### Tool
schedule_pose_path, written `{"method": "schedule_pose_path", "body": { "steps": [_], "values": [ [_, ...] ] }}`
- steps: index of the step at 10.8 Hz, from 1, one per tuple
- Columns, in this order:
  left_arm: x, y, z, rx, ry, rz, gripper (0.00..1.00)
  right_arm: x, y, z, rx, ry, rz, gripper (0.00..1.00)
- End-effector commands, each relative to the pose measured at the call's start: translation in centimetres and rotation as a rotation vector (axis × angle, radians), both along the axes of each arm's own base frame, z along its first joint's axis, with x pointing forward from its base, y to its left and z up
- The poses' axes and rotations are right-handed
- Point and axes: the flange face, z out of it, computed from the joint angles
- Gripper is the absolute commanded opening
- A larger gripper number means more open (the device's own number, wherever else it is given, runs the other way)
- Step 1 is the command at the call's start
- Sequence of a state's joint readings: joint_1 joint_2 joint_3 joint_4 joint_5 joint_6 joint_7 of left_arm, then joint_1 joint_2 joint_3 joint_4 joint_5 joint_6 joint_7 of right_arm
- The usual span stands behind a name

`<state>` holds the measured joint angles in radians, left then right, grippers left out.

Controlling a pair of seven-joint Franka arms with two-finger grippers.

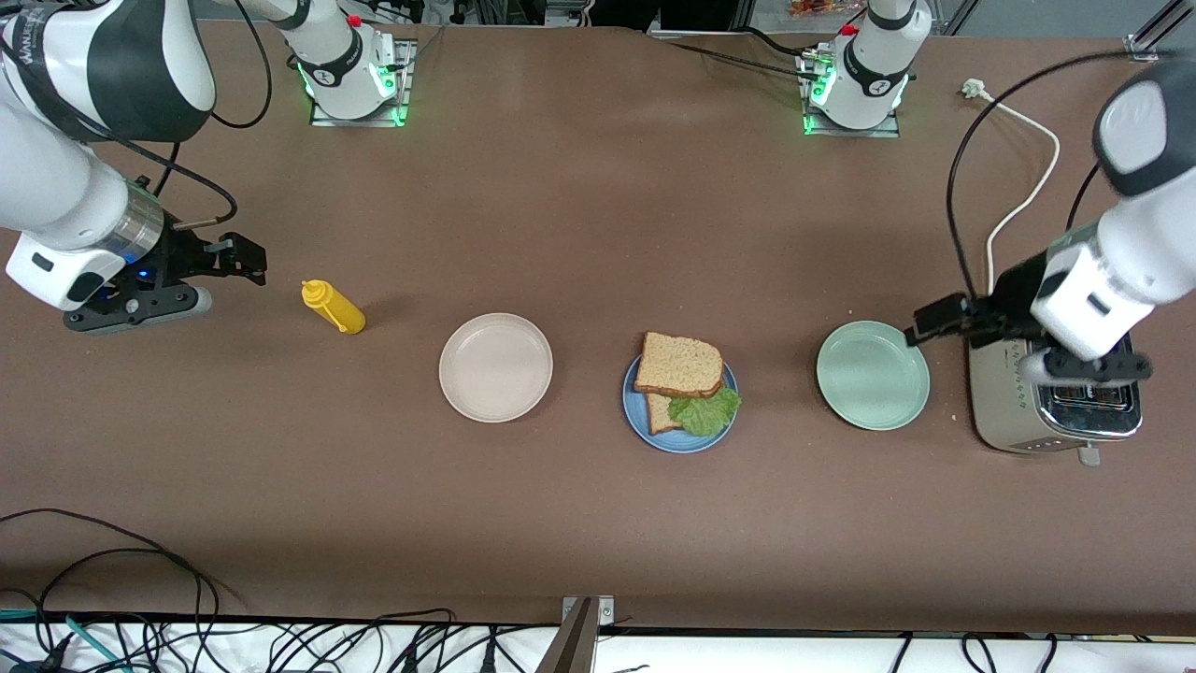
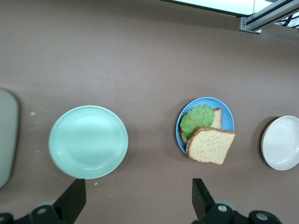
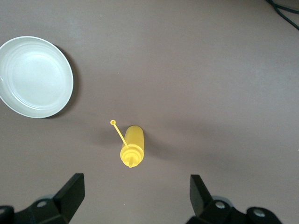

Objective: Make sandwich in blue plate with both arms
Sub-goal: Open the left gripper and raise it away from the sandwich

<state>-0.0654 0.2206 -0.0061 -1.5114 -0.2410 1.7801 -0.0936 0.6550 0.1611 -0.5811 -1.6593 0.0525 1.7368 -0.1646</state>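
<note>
the sandwich (image 1: 682, 379) sits on the blue plate (image 1: 654, 425), mid-desk. left pincer (image 1: 920, 322) hangs wide open and empty beside the toaster (image 1: 1018, 411); right pincer (image 1: 245, 259) gapes empty near the mustard bottle (image 1: 334, 307).

Seen from the left wrist: left gripper (image 2: 138, 198) with fingers (image 2: 73, 198) spread wide, holding nothing, above the brown table (image 2: 140, 60). On the table, pale green plate (image 2: 88, 142), blue plate (image 2: 226, 119) carrying the sandwich (image 2: 210, 145), top slice skewed, lettuce (image 2: 196, 119) showing. Cream-white plate (image 2: 281, 142) just beside it.
</note>
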Motion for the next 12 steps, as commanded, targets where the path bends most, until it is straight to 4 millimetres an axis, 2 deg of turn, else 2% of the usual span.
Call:
{"method": "schedule_pose_path", "body": {
  "steps": [1,4,6,8,10,12],
  "values": [
    [-5.6,0.7,4.0,0.125,-0.018,-0.030,1.00,-0.1,-0.2,0.9,-0.011,-0.020,-0.011,1.00],
    [-9.3,1.6,8.0,0.230,0.016,-0.051,1.00,0.2,-0.6,0.9,-0.013,-0.031,-0.018,1.00],
    [-10.9,2.6,9.2,0.318,0.062,-0.054,1.00,0.7,-1.9,1.0,-0.004,-0.052,-0.015,1.00],
    [-11.1,2.7,10.2,0.348,0.080,-0.055,1.00,1.3,-1.7,1.9,0.022,-0.068,-0.008,1.00],
    [-10.6,3.9,9.8,0.328,0.090,-0.032,1.00,1.3,-1.9,1.8,0.002,-0.067,0.005,1.00],
    [-9.2,4.1,10.1,0.327,0.087,-0.026,1.00,1.3,-1.6,2.0,-0.041,-0.079,0.011,1.00]
  ]
}}
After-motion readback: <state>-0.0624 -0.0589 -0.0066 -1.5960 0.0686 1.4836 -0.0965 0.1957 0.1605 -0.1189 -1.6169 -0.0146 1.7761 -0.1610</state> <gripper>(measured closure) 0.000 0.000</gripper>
